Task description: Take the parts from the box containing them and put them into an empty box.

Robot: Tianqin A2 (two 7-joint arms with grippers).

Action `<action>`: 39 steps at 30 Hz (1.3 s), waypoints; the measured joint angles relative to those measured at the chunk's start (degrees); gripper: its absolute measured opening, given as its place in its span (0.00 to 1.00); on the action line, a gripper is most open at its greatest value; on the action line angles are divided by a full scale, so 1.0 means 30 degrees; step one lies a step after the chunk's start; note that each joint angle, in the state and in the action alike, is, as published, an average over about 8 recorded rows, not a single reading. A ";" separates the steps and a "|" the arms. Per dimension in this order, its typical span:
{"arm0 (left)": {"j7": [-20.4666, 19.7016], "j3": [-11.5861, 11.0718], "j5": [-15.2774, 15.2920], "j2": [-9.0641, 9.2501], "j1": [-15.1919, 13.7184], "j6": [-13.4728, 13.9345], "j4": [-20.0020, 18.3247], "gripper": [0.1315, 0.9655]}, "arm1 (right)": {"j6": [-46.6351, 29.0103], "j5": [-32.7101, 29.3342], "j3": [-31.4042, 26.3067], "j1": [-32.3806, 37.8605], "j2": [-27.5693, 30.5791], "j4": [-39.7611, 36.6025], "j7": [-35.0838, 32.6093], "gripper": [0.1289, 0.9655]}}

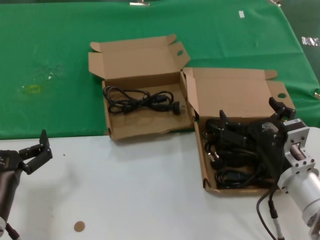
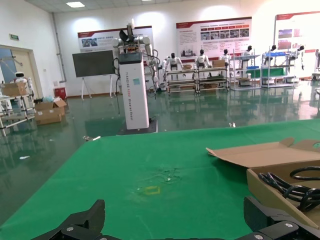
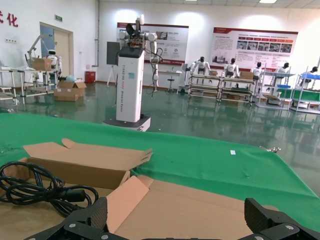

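Head view shows the right gripper (image 1: 250, 117), jaws wide, over black coiled power cords (image 1: 232, 160) in the longer brown cardboard box (image 1: 206, 165) near the table's front-right edge; limp, tangle-prone; grasp mid-bundle; left gripper (image 1: 37, 150) open, idle.

Matte black, angular fingers on both the left gripper (image 1: 39, 148) and the right gripper (image 1: 252, 116), each finger built of jointed links. Behind the right one, a black housing with a small pale marking, then a silver metal wrist block with screw holes and a smooth silver cylinder. Thin black cable looping beneath that cylinder; dark rounded forearm behind the left.
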 joint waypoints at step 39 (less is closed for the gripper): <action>0.0000 0.0000 0.0000 0.0000 0.0000 0.0000 0.0000 1.00 | 0.0000 0.0000 0.0000 0.0000 0.0000 0.0000 0.0000 1.00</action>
